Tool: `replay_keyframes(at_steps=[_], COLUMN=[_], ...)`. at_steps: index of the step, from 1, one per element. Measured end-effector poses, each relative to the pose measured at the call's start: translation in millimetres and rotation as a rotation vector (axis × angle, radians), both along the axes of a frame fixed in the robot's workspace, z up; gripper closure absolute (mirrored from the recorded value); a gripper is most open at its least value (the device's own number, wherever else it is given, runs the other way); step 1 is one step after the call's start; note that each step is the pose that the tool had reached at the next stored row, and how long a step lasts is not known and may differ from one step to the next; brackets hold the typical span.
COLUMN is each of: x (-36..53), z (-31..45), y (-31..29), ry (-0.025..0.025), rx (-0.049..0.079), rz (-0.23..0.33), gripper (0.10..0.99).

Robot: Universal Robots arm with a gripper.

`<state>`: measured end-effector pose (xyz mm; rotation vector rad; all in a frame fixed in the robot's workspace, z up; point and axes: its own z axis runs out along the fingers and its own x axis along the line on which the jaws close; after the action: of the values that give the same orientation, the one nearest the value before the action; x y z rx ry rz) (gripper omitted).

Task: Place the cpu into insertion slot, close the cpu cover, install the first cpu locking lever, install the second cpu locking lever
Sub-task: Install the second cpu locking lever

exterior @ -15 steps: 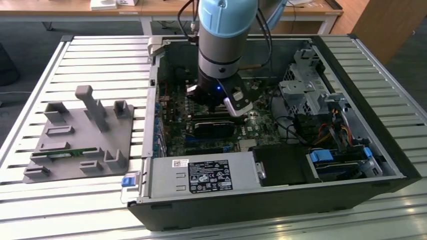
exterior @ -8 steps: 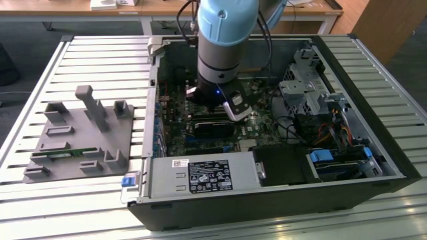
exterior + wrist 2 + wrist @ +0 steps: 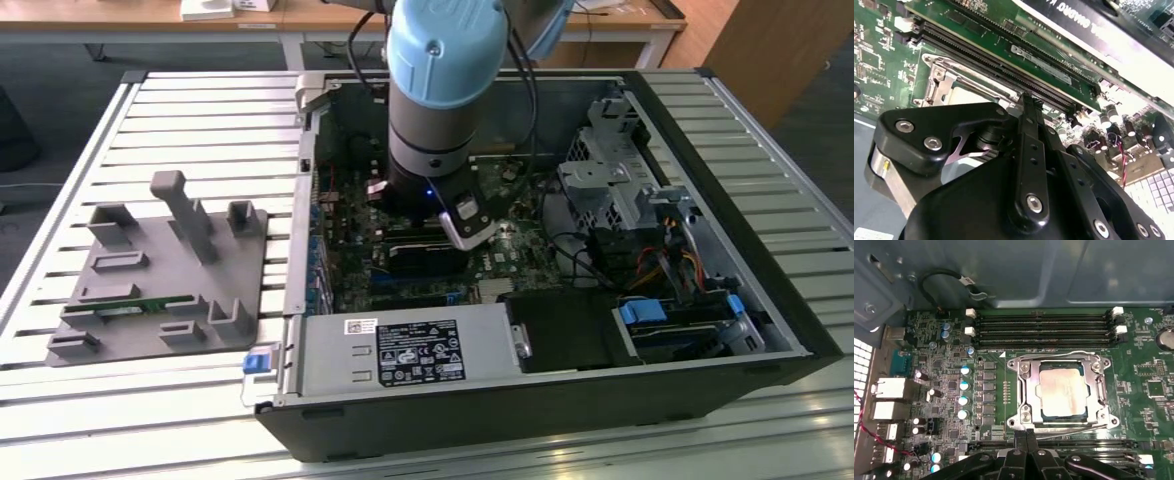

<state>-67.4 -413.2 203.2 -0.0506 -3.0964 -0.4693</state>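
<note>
In the first wrist view the cpu (image 3: pixel 1063 392) lies flat in its socket on the green motherboard, its silvery-grey top showing. The cpu cover (image 3: pixel 1027 390), a silvery metal frame, lies down around it. Thin wire levers run along the socket's two long sides, one by the memory slots (image 3: pixel 1064 353) and one on the gripper's side (image 3: pixel 1079 428). My gripper (image 3: pixel 1026 432) is shut, its black fingertips pressed together at the socket's edge by that nearer lever. The second wrist view shows the shut gripper (image 3: pixel 1026 99) down beside the socket frame (image 3: pixel 939 82). In the exterior view the arm (image 3: pixel 434 110) reaches down into the open computer case.
Memory slots (image 3: pixel 1044 325) flank the socket, and capacitors (image 3: pixel 964 385) stand beside it. A black expansion card (image 3: pixel 1094 22) lies close by. The case holds a power supply (image 3: pixel 400 352) and a drive cage (image 3: pixel 614 175). A grey fixture (image 3: pixel 160 270) sits on the slatted table at the exterior view's left.
</note>
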Motion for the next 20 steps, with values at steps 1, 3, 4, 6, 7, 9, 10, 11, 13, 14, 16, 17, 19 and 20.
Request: replay_keyframes(at_steps=[1, 3, 4, 6, 7, 9, 10, 11, 13, 14, 16, 17, 19, 20], x=[0.0, -0.2, -0.3, -0.3, -0.3, -0.3, -0.4, -0.6, -0.8, -0.9, -1.4, -2.1, -3.3, -3.6], z=[-0.8, -1.5, -1.7, -2.0, -2.2, -3.1, -3.6, -4.0, -5.2, -6.1, -7.4, -7.7, -8.2, -8.6], y=[-0.1, 0.0, 0.0, 0.0, 0.0, 0.0, 0.0, 0.0, 0.0, 0.0, -0.1, -0.1, -0.1, -0.1], ry=[0.0001, 0.0, 0.0, 0.0, 0.0001, 0.0, 0.0, 0.0001, 0.0, 0.0, 0.0001, 0.0001, 0.0, 0.0001], rx=[0.003, 0.015, 0.017, 0.018, 0.018, 0.019, 0.019, 0.02, 0.021, 0.022, 0.024, 0.026, 0.036, 0.04], rz=[0.0, 0.0, 0.0, 0.0, 0.0, 0.0, 0.0, 0.0, 0.0, 0.0, 0.0, 0.0, 0.0, 0.0], gripper=[0.98, 0.98, 0.98, 0.98, 0.98, 0.98, 0.98, 0.98, 0.98, 0.98, 0.98, 0.98, 0.98, 0.98])
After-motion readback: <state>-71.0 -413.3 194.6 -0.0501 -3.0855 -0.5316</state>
